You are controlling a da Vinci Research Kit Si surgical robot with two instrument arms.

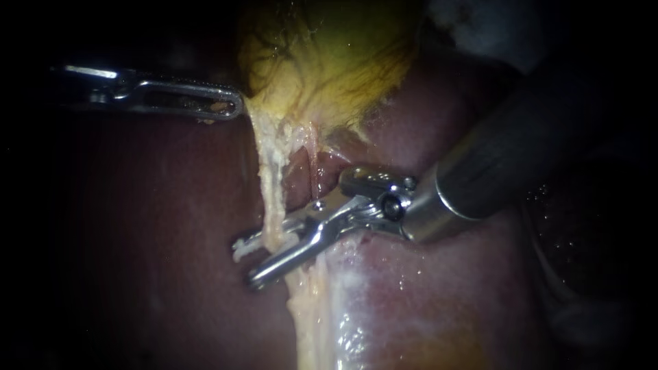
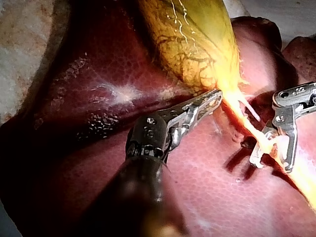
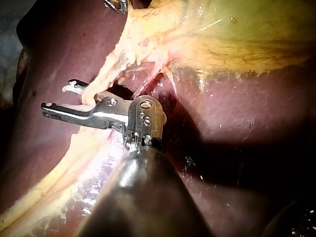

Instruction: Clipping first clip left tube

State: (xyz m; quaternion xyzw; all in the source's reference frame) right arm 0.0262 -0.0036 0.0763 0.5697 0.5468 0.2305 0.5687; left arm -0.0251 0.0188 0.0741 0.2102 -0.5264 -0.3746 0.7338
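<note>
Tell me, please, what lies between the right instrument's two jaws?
The pale left tube crosses the gap between the open jaws of the right instrument, with a white clip there; the endoscope view shows it.

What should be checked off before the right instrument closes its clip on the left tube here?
1. Left instrument grips the gallbladder, drawing the strands taut: ok.
2. Left tube lies inside the open right instrument: ok.
3. Clip is loaded and unclosed: ok.
4. Clip tips reach past the left tube's far side: ok.
5. Right tube is outside the clip: ok.
6. Liver beneath the tips is free of the clip: cannot tell.
</note>
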